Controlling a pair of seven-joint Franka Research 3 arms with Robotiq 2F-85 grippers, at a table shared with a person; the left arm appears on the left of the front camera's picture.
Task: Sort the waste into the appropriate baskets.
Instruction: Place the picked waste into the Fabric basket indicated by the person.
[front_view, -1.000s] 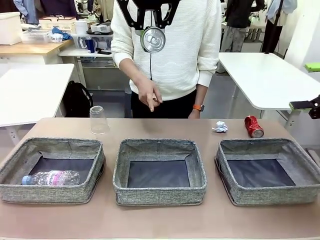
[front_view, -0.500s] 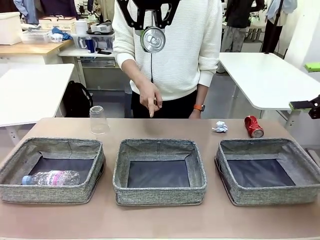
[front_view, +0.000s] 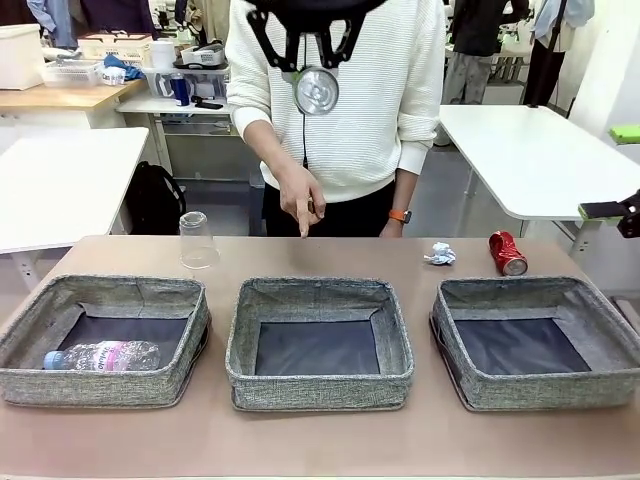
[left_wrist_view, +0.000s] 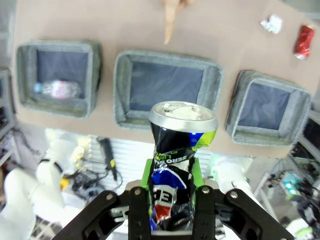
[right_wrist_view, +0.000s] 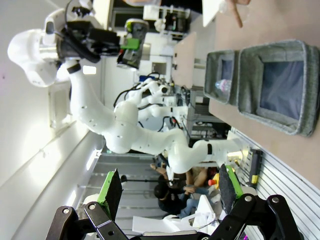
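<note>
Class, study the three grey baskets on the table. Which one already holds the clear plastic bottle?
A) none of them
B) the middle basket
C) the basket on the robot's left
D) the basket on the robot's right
C: the clear plastic bottle lies on its side in the left basket, while the middle basket and the right basket show only bare dark bases.

You have bright, even overhead room light in the front view. The baskets (front_view: 319, 390) throw only faint, soft shadows on the table (front_view: 320, 440), and their dark bases read clearly. The lid of the crushed dark can (front_view: 316, 90) glares pale. Your left wrist view bends strongly toward its edges, and the plastic bottle (left_wrist_view: 56, 89) there is blurred. Your right wrist view is washed out white along its left side.
</note>
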